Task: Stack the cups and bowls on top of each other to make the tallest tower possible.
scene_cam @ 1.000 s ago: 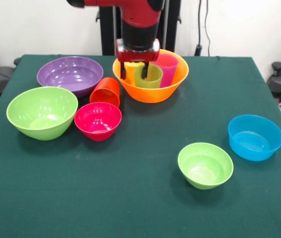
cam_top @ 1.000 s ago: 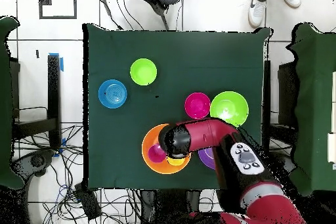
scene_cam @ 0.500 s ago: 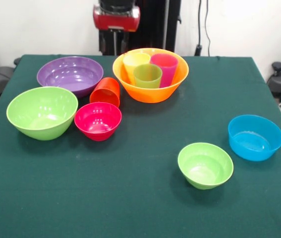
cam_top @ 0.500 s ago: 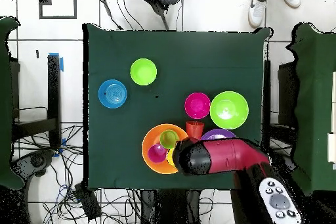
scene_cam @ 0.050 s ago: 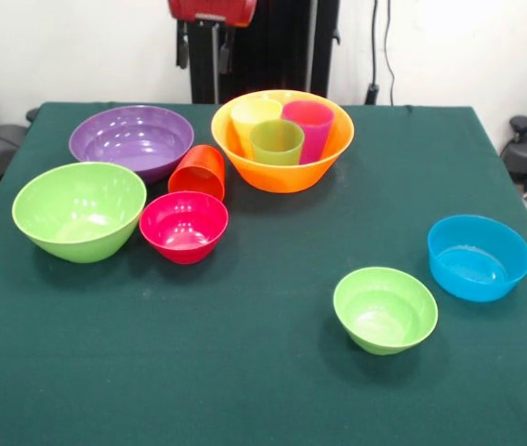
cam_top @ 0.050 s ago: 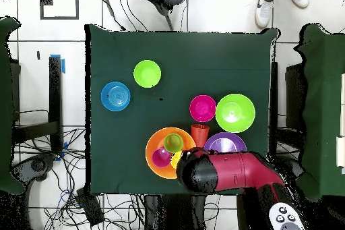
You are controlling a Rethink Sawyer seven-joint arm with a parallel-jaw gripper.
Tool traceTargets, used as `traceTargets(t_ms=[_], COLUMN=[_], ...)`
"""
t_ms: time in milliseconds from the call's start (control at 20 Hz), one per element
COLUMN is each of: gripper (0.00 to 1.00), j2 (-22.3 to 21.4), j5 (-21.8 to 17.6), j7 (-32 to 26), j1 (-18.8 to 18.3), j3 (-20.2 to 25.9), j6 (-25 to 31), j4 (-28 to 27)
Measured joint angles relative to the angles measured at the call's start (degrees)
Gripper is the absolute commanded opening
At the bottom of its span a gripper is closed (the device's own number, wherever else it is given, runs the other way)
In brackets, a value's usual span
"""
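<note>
Three cups, yellow [scene_cam @ 0.050 s ago: 255,113], green [scene_cam @ 0.050 s ago: 277,141] and magenta [scene_cam @ 0.050 s ago: 308,122], stand upright inside the orange bowl [scene_cam @ 0.050 s ago: 282,173] at the surface's [scene_cam @ 0.050 s ago: 244,372] far side. The hand [scene_cam @ 0.050 s ago: 203,45] hangs behind, fingers apparently apart, empty. Next, the tilted orange cup [scene_cam @ 0.050 s ago: 198,172] needs a centred, upright grasp.

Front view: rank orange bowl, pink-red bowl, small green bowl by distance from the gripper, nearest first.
Gripper sits at the top edge, above the table's far side.
1. Orange bowl, at the far edge, just below the gripper.
2. Pink-red bowl, mid-table, picture's left.
3. Small green bowl, near side, picture's right.
</note>
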Motion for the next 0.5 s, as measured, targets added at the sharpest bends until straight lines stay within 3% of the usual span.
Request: traceTargets(t_ms=[500], gripper=[1.00], j2=[2.1], j5=[-1.7], j7=[0.0], j1=[-0.3], j3=[0.1], j6=[-2.9], j4=[0.7])
